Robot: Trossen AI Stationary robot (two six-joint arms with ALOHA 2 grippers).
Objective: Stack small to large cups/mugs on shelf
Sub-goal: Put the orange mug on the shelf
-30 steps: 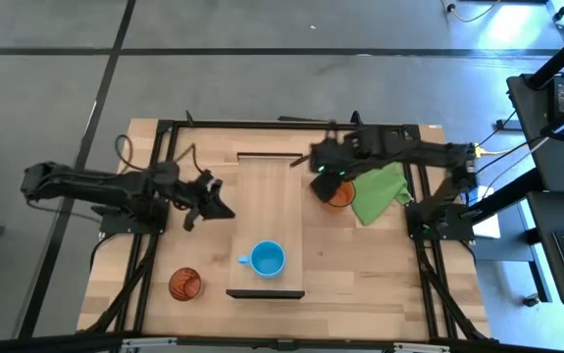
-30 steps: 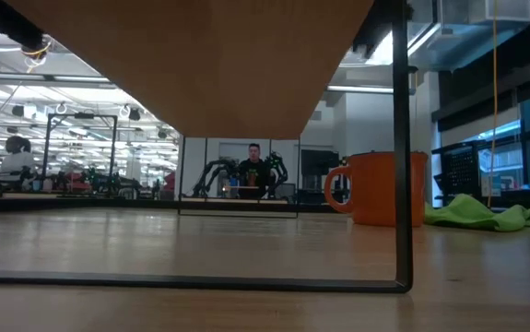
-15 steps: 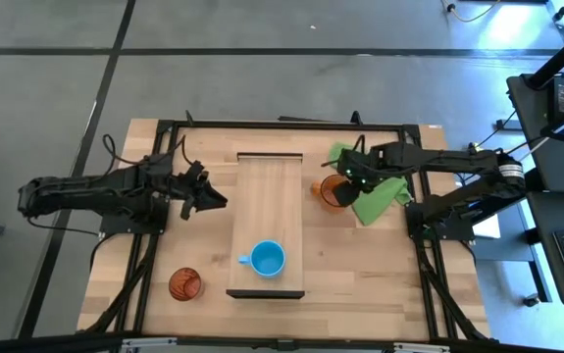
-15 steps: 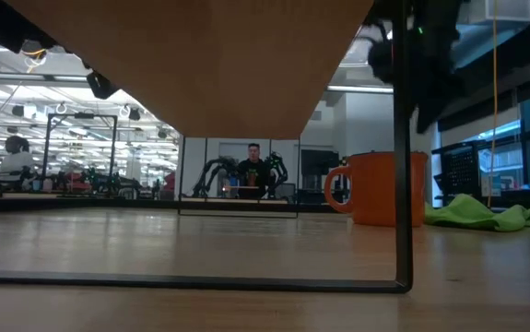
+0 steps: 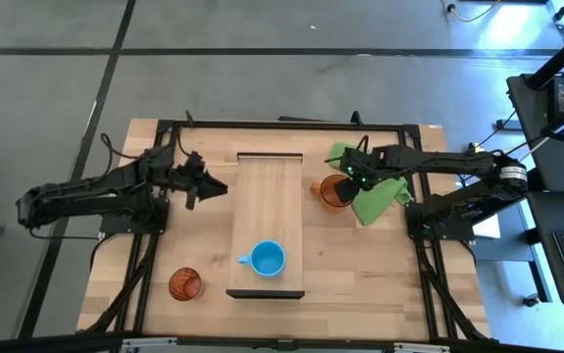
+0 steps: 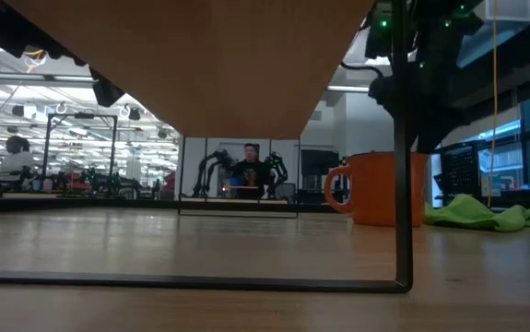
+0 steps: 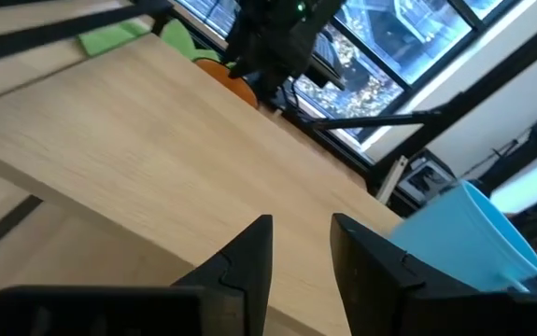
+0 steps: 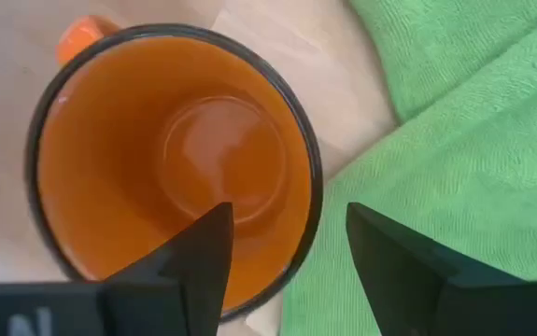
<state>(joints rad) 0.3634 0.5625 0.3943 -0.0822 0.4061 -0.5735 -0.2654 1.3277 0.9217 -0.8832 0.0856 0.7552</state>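
Observation:
The light-blue mug [image 5: 267,259] stands upright on the near part of the shelf [image 5: 267,196]. On the tabletop right of the shelf stands the orange mug [image 5: 334,194], its handle toward the shelf. My right gripper [image 8: 287,210] hangs open just above it. One finger is over the mug's inside and the other is outside the rim, over the green cloth [image 8: 455,121]. I cannot tell whether the gripper touches the mug. The reddish tumbler [image 5: 184,285] stands at the near left of the table. My left gripper [image 5: 219,186] is open in the air left of the shelf.
The green cloth [image 5: 380,191] lies bunched against the orange mug's right side. The shelf stands raised on dark end frames [image 6: 400,184], with open space under the board. Bare shelf top lies between the blue mug and the far end. A person sits in the room beyond the table.
My right gripper has gone from over the shelf's far right corner toward the table's right edge and down, and now stands right above the orange mug. My left gripper has drifted a little toward the table's far edge. The mugs and the tumbler have kept their places.

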